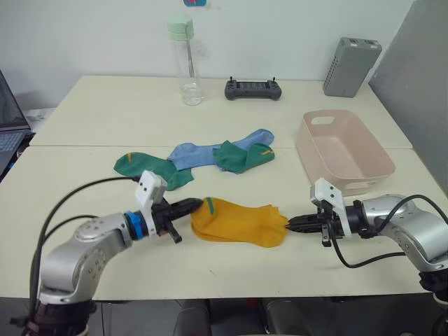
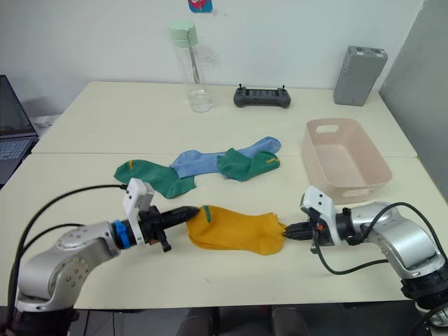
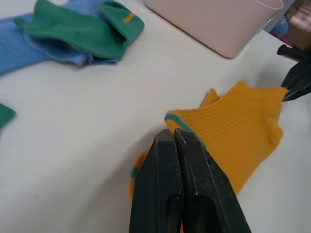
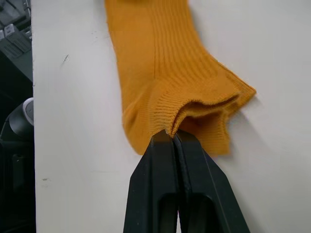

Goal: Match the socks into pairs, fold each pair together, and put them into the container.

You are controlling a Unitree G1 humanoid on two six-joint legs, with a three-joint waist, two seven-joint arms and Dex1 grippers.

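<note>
You had the mustard-yellow knit socks lying one on the other as a matched pair near the front middle of the pale cream tabletop, stretched out between your two arms. Your left pincer was clenched on the left end of the yellow pair, its black fingers pressed together over the teal-trimmed edge, and your right pincer was clenched on the ribbed cuff at the right end, pinching a small fold of the knit. I judge that you had the first pair matched and were about to fold it; the fold itself was not yet made, since the socks lay at full length. The pale pink rectangular plastic bin with rounded corners and a slot handle stood to the right, just beyond your right arm, and held nothing. The other four socks lay loose in a strip farther back in the middle: one dark green sock at the left, the light blue socks in the centre, which overlapped so that I could not tell them apart cleanly, and a second dark green sock resting on the blue ones at the right. So you had the green and blue pairs left to match, all three pairs left to fold, and none stowed. At the far edge stood a clear bottle with a pale green cap, a dark handheld controller and a grey upright box. No brand, label or writing could be read on any of these things.
</note>
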